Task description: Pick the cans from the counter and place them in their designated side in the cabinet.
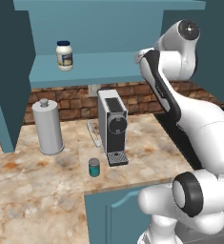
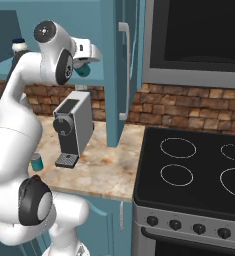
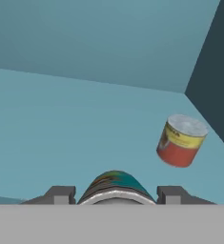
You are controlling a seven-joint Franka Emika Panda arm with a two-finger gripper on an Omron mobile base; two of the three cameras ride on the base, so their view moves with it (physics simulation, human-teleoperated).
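A simulated kitchen: brick backsplash, a marbled desk [image 1: 42, 190] over teal base cabinets, a black stovetop [image 2: 199, 170] to the right, and an open teal wall cabinet [image 1: 99, 66] above.

The arm reaches up into the cabinet's right end. The fingers [image 3: 117, 193] are clenched on one teal can [image 3: 114, 185], which sits between the two tips in the hand view; in the right base view the same can shows as a teal patch below the hand, close to the open cabinet door.

Ahead of the held can lies the bare light-blue shelf. A red-orange can [image 3: 181, 140] stands on it toward the right rear corner, near the dark side wall, apart from the fingers. A white jar [image 1: 64, 55] stands far off at the shelf's left end.

The coming move turns on this: the shelf surface is forward and below the held can, with free space left of the red-orange can, so setting it down likely means lowering it upright there.

The second teal can [image 1: 94, 167] waits on the desk near its front edge, just beside the coffee machine [image 1: 112, 125].
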